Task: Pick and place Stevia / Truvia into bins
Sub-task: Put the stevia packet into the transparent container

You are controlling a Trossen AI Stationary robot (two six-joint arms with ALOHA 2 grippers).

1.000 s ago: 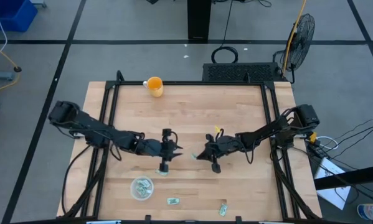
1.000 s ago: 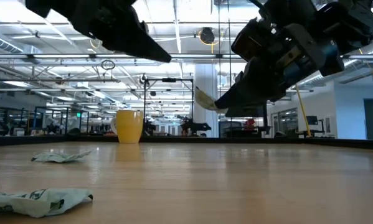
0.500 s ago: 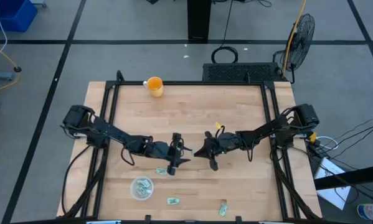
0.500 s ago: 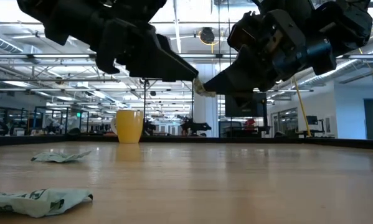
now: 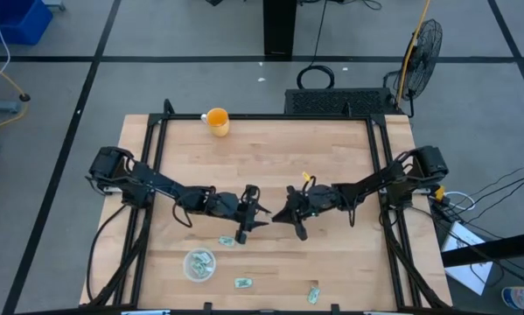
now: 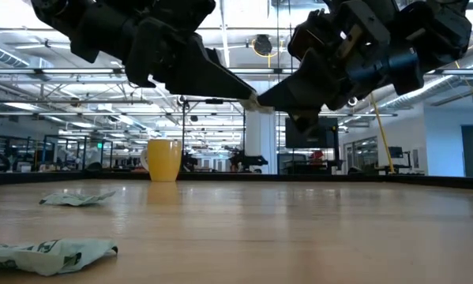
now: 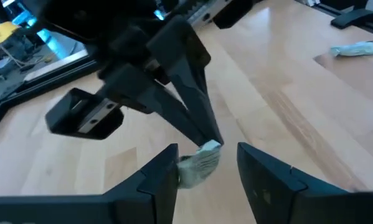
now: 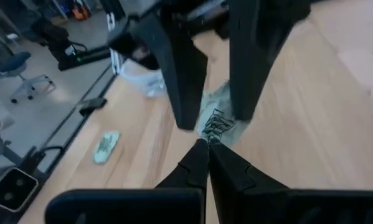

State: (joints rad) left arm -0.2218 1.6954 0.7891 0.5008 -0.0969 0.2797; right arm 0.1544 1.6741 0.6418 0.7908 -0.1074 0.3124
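Note:
A green-and-white Stevia sachet [image 7: 198,165] hangs in the air over the table's middle, with my right gripper [image 8: 206,149] shut on it. My left gripper [image 7: 206,155] faces the right one, open, with one finger on either side of the sachet. In the high view the two grippers meet tip to tip, left gripper [image 5: 260,214] and right gripper [image 5: 277,216]. The bin, a clear cup [image 5: 188,259] with sachets inside, stands near the front left. Three more sachets lie flat on the wood: [image 5: 227,241], [image 5: 242,282], [image 5: 314,293]. My right gripper pinches one end of the sachet [image 8: 212,134] between its two fingertips, coming nearly level from the table's right side. The sachet sticks out beyond the tips, lifted clear of the table. My left gripper: the sachet lies close against one finger [image 7: 167,177], and I cannot tell whether they touch.
A yellow mug [image 5: 216,120] stands at the table's far edge. Black rails [image 5: 152,175] run along the left and right sides. Bare wood lies between the grippers and the far edge.
My left gripper has moved toward the table's right and down until its fingers stand around the sachet held by my right gripper. My right gripper has tipped its fingers upward, raising the sachet a little. The sachets on the table have not moved.

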